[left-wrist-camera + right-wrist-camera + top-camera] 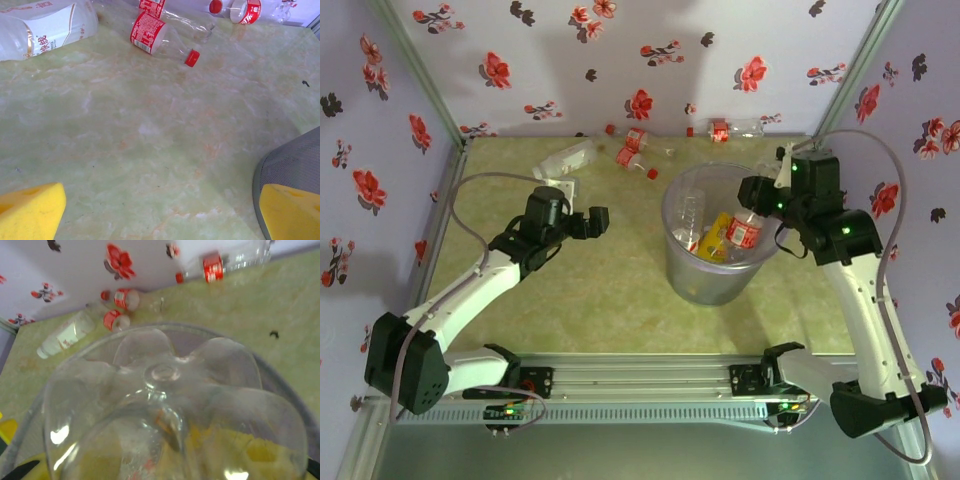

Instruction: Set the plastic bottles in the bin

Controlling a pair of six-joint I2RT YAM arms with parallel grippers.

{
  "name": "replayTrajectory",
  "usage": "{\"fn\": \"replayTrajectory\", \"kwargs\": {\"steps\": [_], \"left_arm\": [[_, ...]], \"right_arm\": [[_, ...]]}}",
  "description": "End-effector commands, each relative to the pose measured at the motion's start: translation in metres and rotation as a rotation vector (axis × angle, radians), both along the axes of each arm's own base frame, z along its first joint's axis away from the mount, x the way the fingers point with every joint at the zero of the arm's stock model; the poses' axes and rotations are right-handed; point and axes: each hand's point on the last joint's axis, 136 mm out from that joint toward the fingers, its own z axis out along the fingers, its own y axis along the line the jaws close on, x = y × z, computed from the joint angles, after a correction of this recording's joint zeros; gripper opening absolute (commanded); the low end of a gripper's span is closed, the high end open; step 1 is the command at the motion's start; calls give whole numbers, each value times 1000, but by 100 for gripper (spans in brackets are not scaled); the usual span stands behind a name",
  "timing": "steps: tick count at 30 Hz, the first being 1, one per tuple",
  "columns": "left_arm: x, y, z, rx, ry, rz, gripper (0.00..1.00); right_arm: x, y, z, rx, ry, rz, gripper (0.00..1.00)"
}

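Note:
The bin [692, 272], a translucent grey bucket, stands mid-table with a yellow bottle [716, 242] lying inside. My right gripper [752, 202] hangs over its right rim, shut on a clear plastic bottle with a red label [744, 231]. In the right wrist view that bottle's clear base [165, 375] sits close in front of the camera, above the bin's rim [282, 382]. My left gripper [596, 222] is open and holds nothing, well above the table left of the bin. Its yellow fingertips [30, 210] frame bare table. More plastic bottles [633, 156] lie by the back wall.
A white-labelled bottle [45, 27] lies at the back left, and a red-labelled one with a red cap [155, 37] next to it. Another clear bottle [735, 128] rests against the back wall. Floral walls close in the back and both sides. The bin's side [295, 160] is near my left gripper.

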Motion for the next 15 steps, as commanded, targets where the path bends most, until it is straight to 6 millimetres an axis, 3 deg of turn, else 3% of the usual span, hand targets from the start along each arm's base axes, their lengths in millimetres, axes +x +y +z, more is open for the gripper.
{"fn": "replayTrajectory", "kwargs": {"steps": [1, 11, 15], "left_arm": [[7, 4, 7, -22, -23, 37, 100], [8, 5, 7, -23, -26, 41, 100], [8, 5, 5, -22, -23, 41, 100]], "right_arm": [[-6, 9, -14, 102, 43, 0, 46], [-2, 12, -65, 141, 138, -32, 48], [-3, 8, -76, 122, 158, -49, 57]]}}
